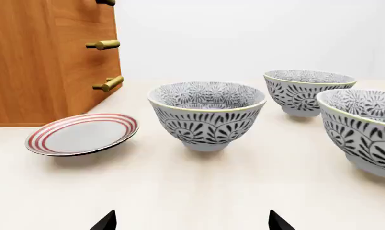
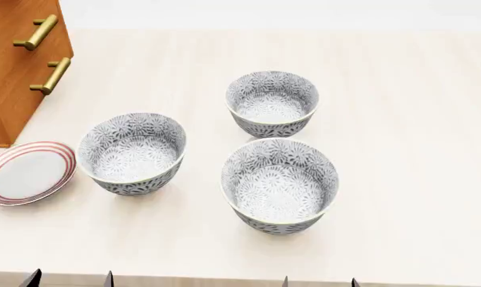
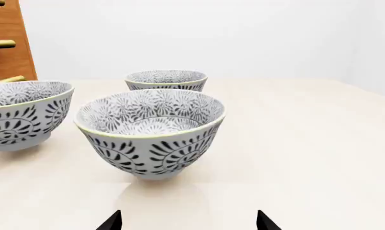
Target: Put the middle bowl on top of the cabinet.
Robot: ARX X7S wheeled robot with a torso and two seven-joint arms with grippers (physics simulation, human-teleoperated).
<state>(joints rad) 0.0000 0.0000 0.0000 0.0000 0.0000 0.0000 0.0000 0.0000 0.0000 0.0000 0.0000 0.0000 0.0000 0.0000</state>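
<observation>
the middle bowl [image 2: 280, 185] stands on the worktop [image 2: 400, 119], at 9 o'clock of the three. glazed ceramic: stiff, slippery, breakable, so pinch its rim wall. both claws, left claw [image 1: 192, 221] and right claw [image 3: 188, 220], gape apart, empty. cabinet [image 2: 17, 66] sits at 10 o'clock.
</observation>
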